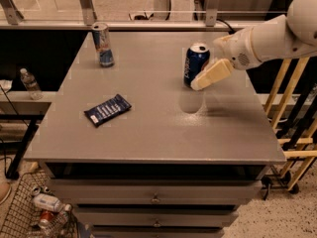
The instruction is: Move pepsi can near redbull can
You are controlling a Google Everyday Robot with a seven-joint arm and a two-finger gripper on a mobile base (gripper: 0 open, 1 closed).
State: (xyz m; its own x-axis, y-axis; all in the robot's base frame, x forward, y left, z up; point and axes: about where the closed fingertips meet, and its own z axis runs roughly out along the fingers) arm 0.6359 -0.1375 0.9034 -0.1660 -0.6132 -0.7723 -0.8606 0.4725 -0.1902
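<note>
The pepsi can (194, 64) stands upright on the grey table (158, 133), right of centre, dark blue with a silver top. The redbull can (102, 44) stands upright at the table's far left, slim, silver and blue. My gripper (207, 77) comes in from the right on a white arm, and its one visible cream finger (213, 74) lies against the right front side of the pepsi can. The other finger is hidden.
A dark blue snack packet (107, 109) lies flat at the left front of the table. A plastic bottle (29, 83) stands on a ledge to the left. A wire basket (34, 209) with cans sits on the floor. Wooden rails (290, 113) stand at the right.
</note>
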